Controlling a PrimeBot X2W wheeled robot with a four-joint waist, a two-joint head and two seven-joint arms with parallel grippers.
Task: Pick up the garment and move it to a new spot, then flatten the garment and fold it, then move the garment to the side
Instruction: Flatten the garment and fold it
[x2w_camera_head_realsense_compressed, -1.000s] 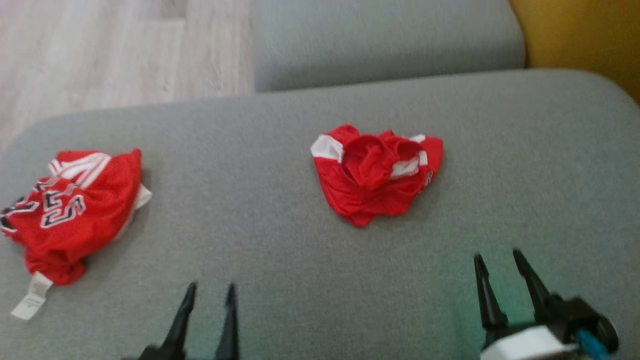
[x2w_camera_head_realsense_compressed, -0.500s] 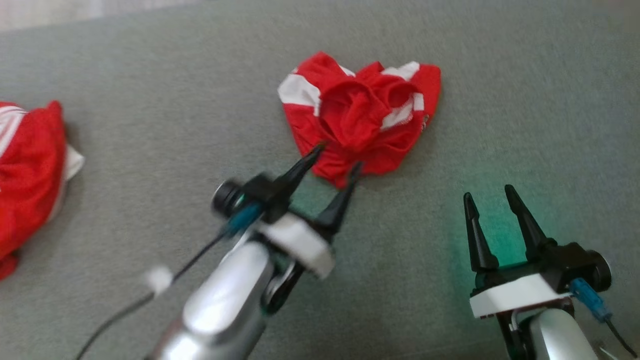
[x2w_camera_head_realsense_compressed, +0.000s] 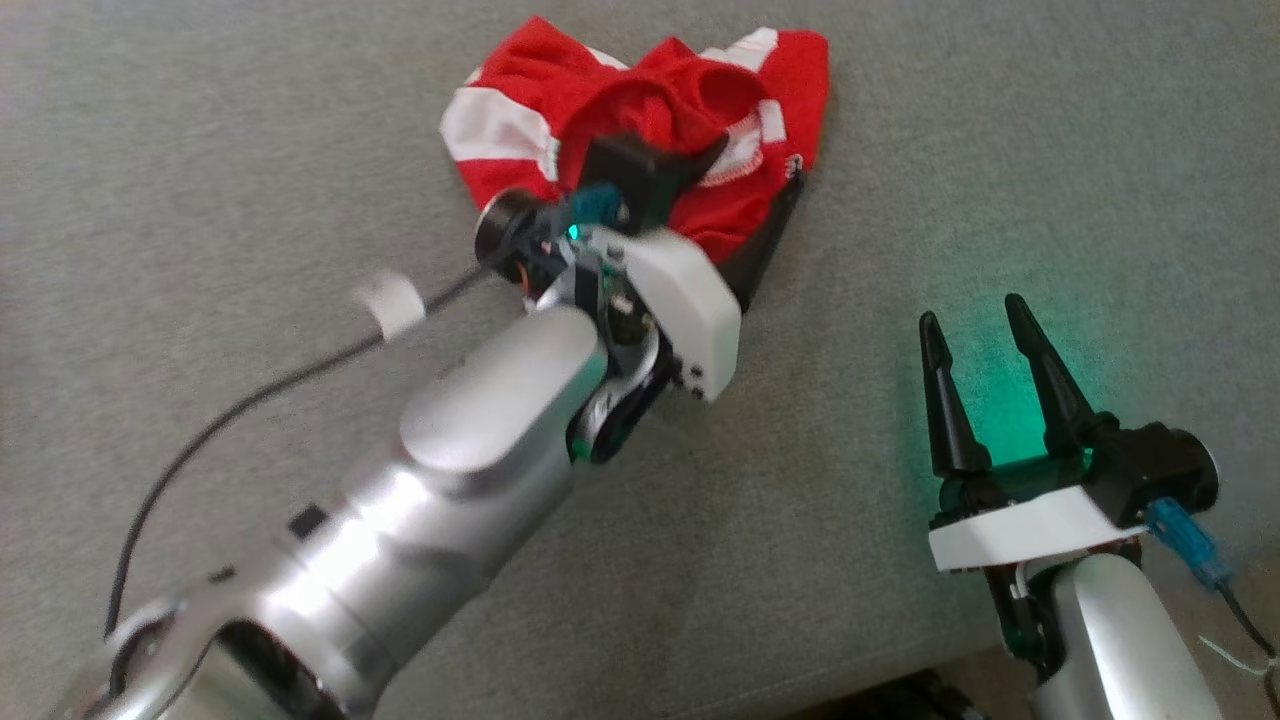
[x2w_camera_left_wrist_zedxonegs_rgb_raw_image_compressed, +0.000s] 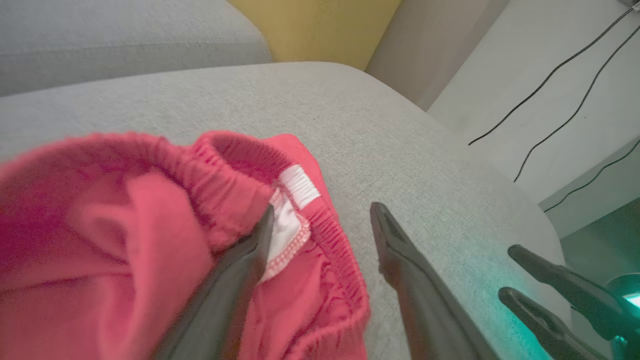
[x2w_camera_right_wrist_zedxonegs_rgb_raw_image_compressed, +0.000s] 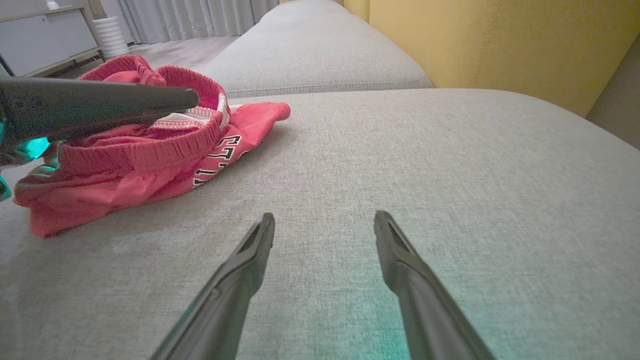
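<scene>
Nearby, the right gripper (x2w_camera_head_realsense_compressed: 972, 310) is held spread wide above the grey sofa cushion (x2w_camera_head_realsense_compressed: 200, 150), grasping nothing. Farther on, the left gripper (x2w_camera_left_wrist_zedxonegs_rgb_raw_image_compressed: 324, 207) is likewise spread, one finger set over the crumpled red garment (x2w_camera_head_realsense_compressed: 640, 90), the other just beside its waistband.

a home living room: grey sofa cushions (x2w_camera_right_wrist_zedxonegs_rgb_raw_image_compressed: 450, 175), pale curtains (x2w_camera_right_wrist_zedxonegs_rgb_raw_image_compressed: 195, 15) behind.
</scene>
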